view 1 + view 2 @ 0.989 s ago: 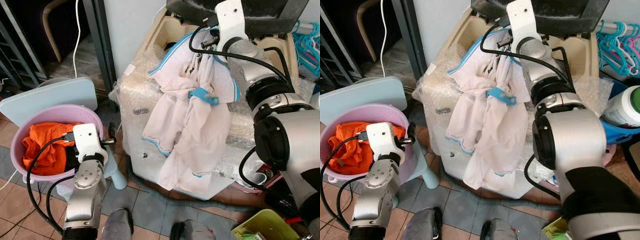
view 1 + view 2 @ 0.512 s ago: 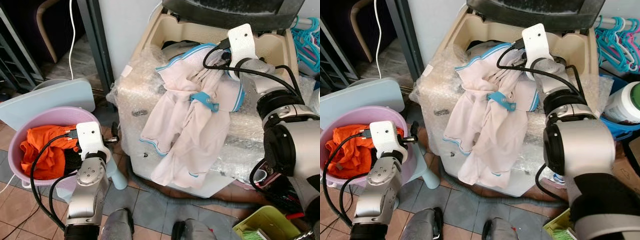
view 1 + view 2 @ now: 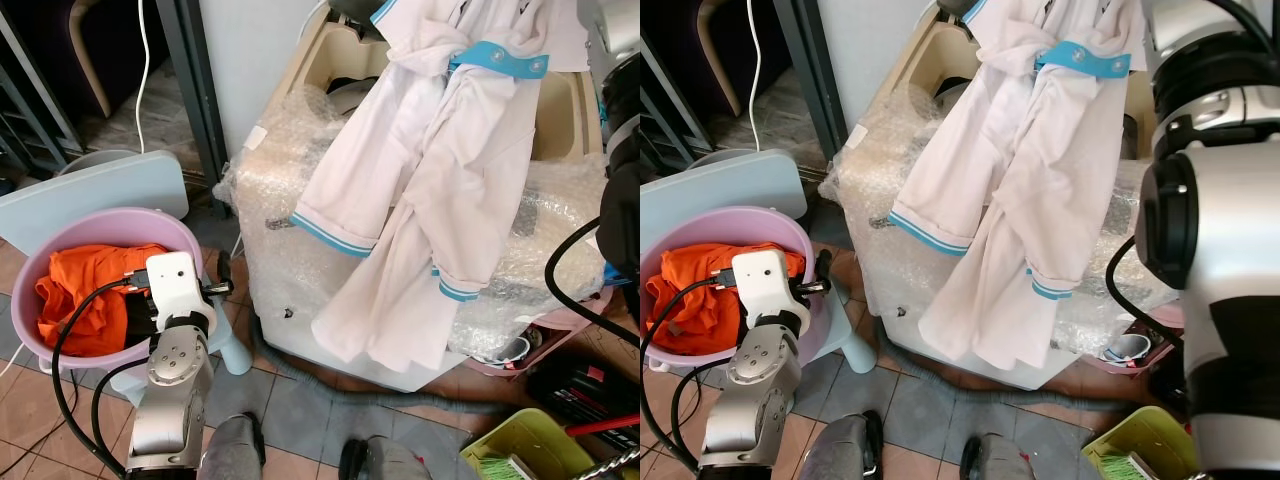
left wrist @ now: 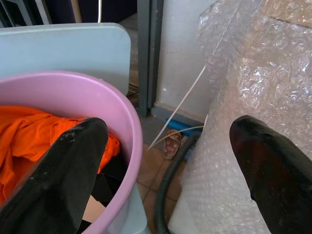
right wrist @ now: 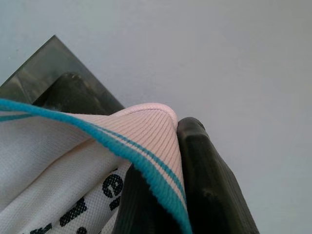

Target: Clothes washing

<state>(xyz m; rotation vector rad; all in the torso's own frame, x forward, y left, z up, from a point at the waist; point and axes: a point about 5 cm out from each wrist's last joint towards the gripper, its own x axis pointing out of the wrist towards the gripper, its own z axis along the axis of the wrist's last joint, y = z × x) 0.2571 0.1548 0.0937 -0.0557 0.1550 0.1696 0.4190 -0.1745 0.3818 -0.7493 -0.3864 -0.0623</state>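
Observation:
A white shirt with blue trim (image 3: 430, 180) hangs in the air in front of the bubble-wrapped washing machine (image 3: 290, 180); its hem reaches down past the machine's front. My right gripper (image 5: 170, 185) is shut on the shirt's ribbed collar (image 5: 151, 126), high above the machine's open tub (image 3: 340, 90). A pink basin (image 3: 150, 222) with orange clothes (image 3: 80, 295) sits on a light blue chair at the left. My left gripper (image 4: 165, 141) is open and low, with one finger (image 4: 73, 165) over the basin's rim and the other (image 4: 273, 165) by the bubble wrap.
A light blue panel (image 3: 100, 195) leans behind the basin. A grey hose (image 3: 330, 385) runs along the tiled floor under the machine. A yellow-green bin (image 3: 530, 445) stands at the front right, and a dark metal post (image 3: 190, 80) rises left of the machine.
My right arm has lifted the shirt well up off the machine's top, so it now hangs free. The left arm has stayed by the basin.

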